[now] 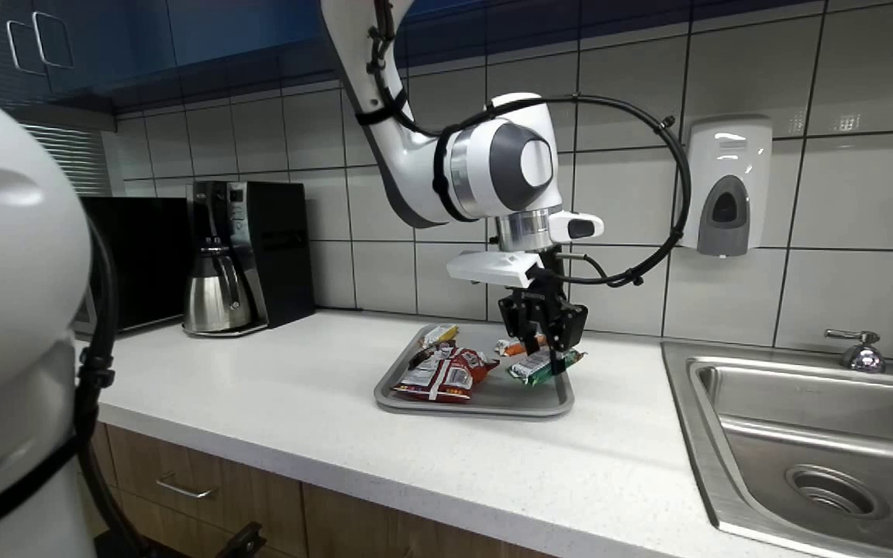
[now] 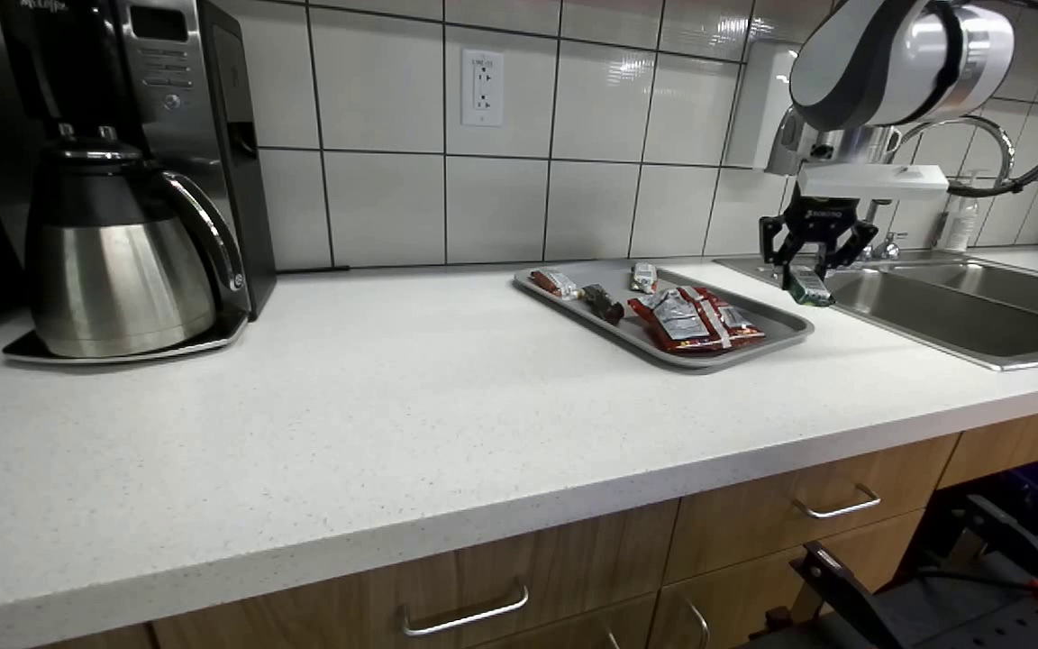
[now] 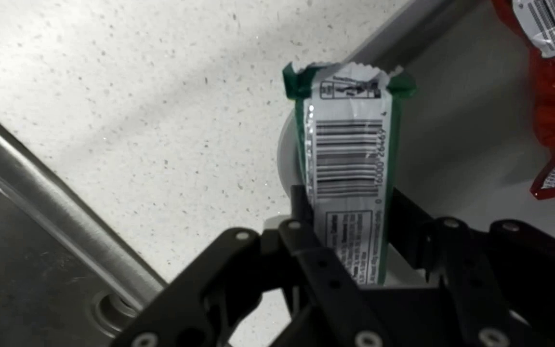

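Note:
A green-and-white wrapped bar (image 3: pixel 347 159) is pinched across its sides between the black fingers (image 3: pixel 410 221) of my gripper (image 3: pixel 347 209), its barcode face toward the wrist camera. In an exterior view the gripper (image 2: pixel 803 269) points down and the bar (image 2: pixel 809 288) hangs tilted above the surface. Beneath it in the wrist view lie a corner of the grey tray (image 3: pixel 451 120) and the speckled counter. On the tray (image 2: pixel 776 329) rests a large red bag (image 2: pixel 695 317). Beside that bag are a red-and-white wrapper (image 2: pixel 555 283), a dark wrapper (image 2: pixel 603 304) and a small pale wrapper (image 2: pixel 643 277).
A steel sink (image 1: pixel 694 434) is set into the counter right of the tray, with a faucet handle (image 1: pixel 863 353) behind it. The tiled wall carries a soap dispenser (image 1: pixel 728 186) near the arm. A coffee maker (image 2: pixel 122 243) with a steel carafe stands at the left.

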### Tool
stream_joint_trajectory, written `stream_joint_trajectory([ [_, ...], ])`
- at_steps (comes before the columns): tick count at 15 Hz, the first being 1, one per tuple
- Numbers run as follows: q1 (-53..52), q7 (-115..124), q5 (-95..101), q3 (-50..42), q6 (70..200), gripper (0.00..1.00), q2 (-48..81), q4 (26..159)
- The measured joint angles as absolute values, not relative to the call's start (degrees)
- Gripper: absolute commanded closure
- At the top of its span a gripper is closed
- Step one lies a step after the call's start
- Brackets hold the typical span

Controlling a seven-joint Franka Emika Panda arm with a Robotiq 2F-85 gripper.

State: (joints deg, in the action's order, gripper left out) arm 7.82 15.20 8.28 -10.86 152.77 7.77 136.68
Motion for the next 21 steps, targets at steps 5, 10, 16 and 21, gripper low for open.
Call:
stream_joint_trajectory([
  [5, 6.01, 14.69, 8.96, -10.85, 152.8, 0.84, 12.72, 133.23],
  [10, 4.45, 14.69, 9.21, -10.86, 152.86, 0.84, 16.02, 131.33],
  [16, 4.34, 14.68, 9.19, -10.9, 152.86, 0.28, 18.47, 129.21],
  [21, 4.34, 14.68, 9.11, -10.9, 152.84, 0.11, 18.73, 128.22],
])
